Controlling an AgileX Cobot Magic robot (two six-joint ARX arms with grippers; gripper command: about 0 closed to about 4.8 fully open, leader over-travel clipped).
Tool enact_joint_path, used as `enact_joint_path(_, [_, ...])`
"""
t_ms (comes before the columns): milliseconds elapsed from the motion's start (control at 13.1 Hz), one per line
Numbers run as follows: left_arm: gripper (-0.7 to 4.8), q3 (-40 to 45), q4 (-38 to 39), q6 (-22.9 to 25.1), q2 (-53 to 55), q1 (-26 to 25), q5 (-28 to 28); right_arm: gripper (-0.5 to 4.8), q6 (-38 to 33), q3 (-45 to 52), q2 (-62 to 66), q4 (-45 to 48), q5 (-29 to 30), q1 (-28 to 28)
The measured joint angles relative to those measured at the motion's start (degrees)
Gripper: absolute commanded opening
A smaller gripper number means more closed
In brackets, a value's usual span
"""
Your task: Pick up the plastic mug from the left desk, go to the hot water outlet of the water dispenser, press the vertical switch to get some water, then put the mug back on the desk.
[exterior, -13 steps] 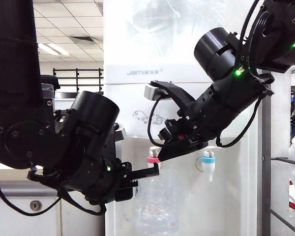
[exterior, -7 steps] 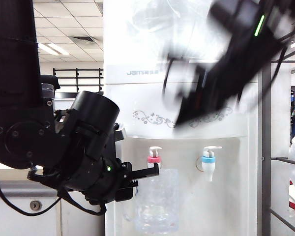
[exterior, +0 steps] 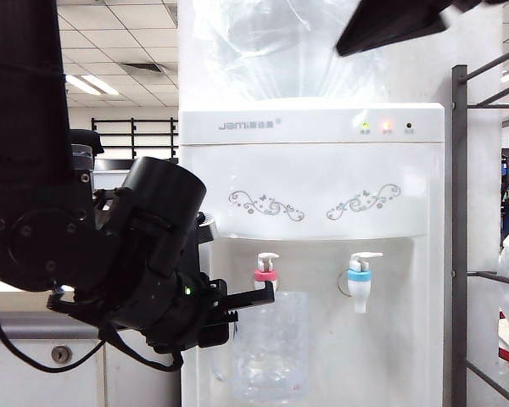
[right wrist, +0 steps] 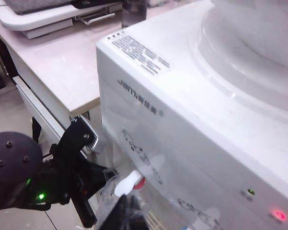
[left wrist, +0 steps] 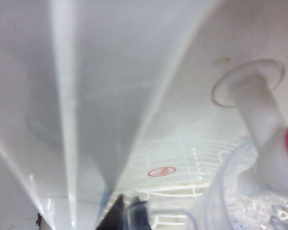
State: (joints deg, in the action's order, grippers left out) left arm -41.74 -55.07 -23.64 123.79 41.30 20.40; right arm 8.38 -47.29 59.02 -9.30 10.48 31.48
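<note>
The right gripper (exterior: 390, 30) had swung clear — a second earlier it was pressed in at the small white lever (exterior: 267, 259) of the red-collared tap (exterior: 265, 273), and now only its dark tip showed at one o'clock in the exterior view, high against the big clear bottle (exterior: 263, 51). Its jaws were clenched, gripping nothing. From its wrist camera the tall white boxy dispenser (right wrist: 197, 124) with the grey logo was seen from above, the pale beige desk slab (right wrist: 57, 62) lying beside it.

The left gripper (exterior: 259, 298) had not budged: at six o'clock in the exterior view, its jaws were clenched on the clear dimpled plastic mug (exterior: 270, 348), gripping near the rim. The mug hung directly beneath the red-collared tap, off the desk, inside the dispenser's recess. The blue-collared white tap (exterior: 360, 278) stood just to its right, untouched.

The left wrist view showed the mug's rim (left wrist: 240, 191) close up under the white spout (left wrist: 259, 120) — whether water was running I could not tell.
</note>
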Motion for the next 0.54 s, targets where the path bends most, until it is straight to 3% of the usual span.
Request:
enact_joint_path(306, [-0.06, 0.00, -0.02, 0.00, 0.00, 0.00, 0.02, -0.01, 0.24, 0.00, 5.97, 3.96, 2.19, 0.17])
enact_joint_path(536, [-0.05, 0.00, -0.02, 0.00, 0.00, 0.00, 0.00, -0.01, 0.28, 0.07, 18.88, 12.50, 4.44, 0.24])
